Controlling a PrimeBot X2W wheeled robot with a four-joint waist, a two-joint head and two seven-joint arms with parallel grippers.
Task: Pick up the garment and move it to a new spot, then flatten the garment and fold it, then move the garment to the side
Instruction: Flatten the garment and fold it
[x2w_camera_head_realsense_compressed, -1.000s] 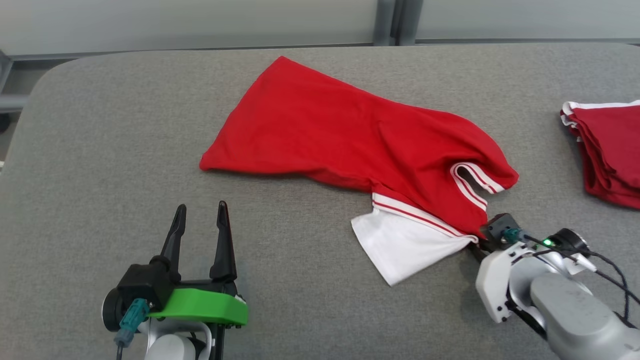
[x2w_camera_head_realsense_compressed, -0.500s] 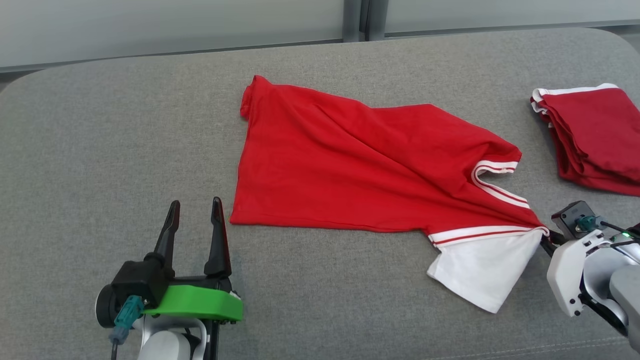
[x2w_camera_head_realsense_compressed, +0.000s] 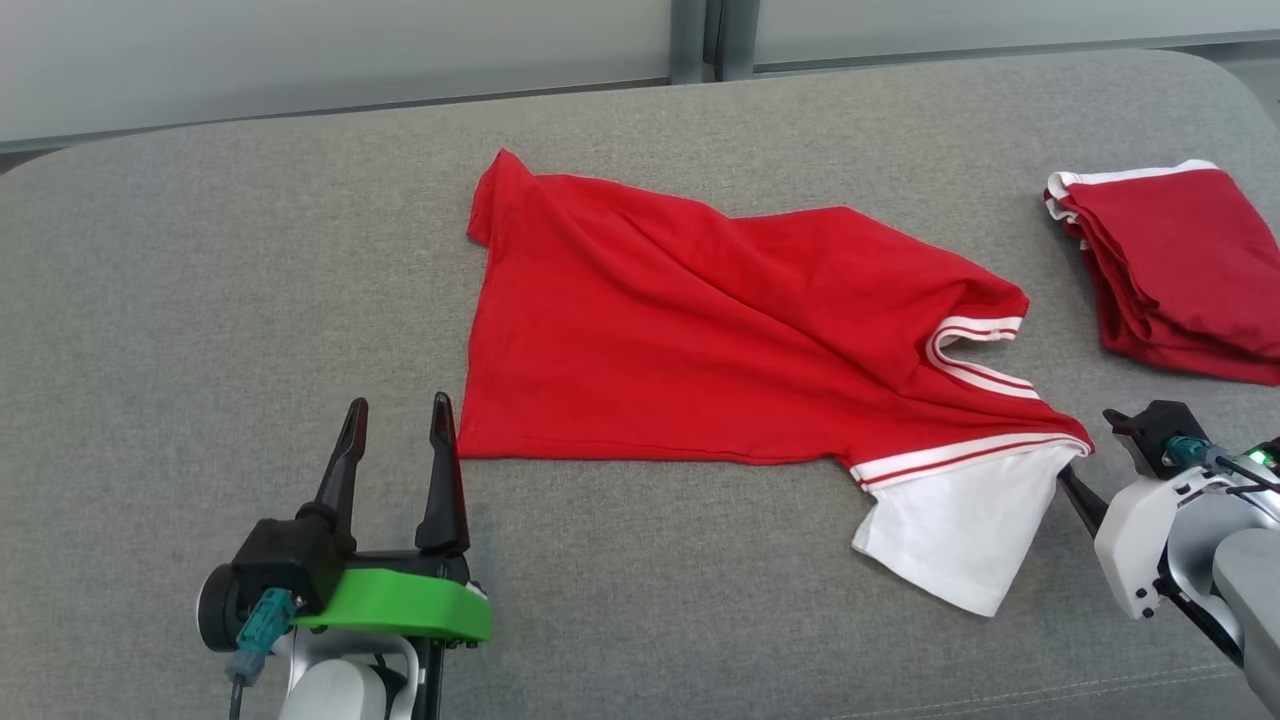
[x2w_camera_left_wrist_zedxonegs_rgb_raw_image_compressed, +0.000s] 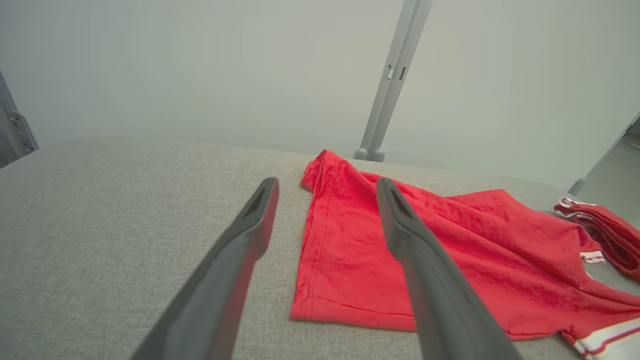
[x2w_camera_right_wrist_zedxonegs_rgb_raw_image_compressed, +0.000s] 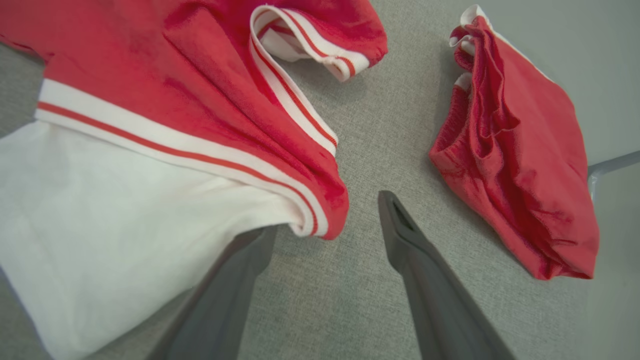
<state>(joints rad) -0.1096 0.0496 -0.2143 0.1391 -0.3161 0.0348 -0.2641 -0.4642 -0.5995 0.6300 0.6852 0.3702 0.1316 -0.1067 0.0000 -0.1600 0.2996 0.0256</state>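
Leftmost, left gripper (x2w_camera_head_realsense_compressed: 400, 410) spread open, one fingertip high over the table near the hem of the red garment (x2w_camera_head_realsense_compressed: 720, 330), garment lying rumpled mid grey table (x2w_camera_head_realsense_compressed: 200, 250), its white sleeve (x2w_camera_head_realsense_compressed: 960, 530) draped over one finger of the parted right gripper (x2w_camera_right_wrist_zedxonegs_rgb_raw_image_compressed: 325, 220), folded red stack (x2w_camera_head_realsense_compressed: 1180, 260) far right.

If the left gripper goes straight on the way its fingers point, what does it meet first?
Hard to say: the red shirt's hem edge lies ahead, but below the open fingers of the left gripper. It is held clear over the table, but how high and how level it points is unclear, so it might pass above.
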